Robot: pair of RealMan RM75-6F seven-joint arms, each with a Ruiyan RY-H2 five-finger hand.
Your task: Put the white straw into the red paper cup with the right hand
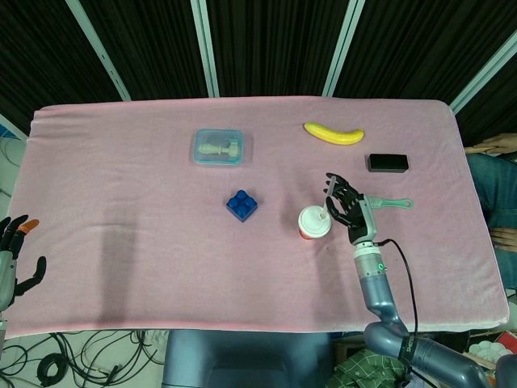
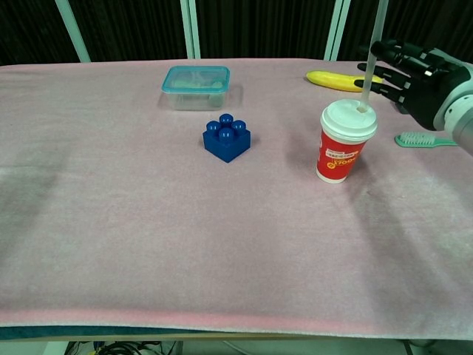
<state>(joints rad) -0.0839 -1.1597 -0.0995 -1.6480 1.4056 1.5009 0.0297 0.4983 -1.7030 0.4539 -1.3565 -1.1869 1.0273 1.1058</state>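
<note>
The red paper cup [image 2: 342, 151] with a white lid stands upright on the pink cloth, right of centre; the head view shows the cup [image 1: 313, 224] too. A white straw [image 2: 377, 29] stands nearly upright with its lower end in the lid's hole. My right hand [image 2: 421, 78] is just right of the cup, at lid height and above, and its fingertips pinch the straw. From the head view the right hand [image 1: 349, 208] sits close beside the cup's right. My left hand [image 1: 12, 260] hangs off the table's near left corner, fingers apart, holding nothing.
A blue block [image 2: 227, 137] lies left of the cup and a clear lidded container [image 2: 196, 77] behind it. A banana [image 2: 344, 80] and a black box [image 1: 388, 162] are at the back right. A green toothbrush [image 2: 425, 139] lies under the right hand.
</note>
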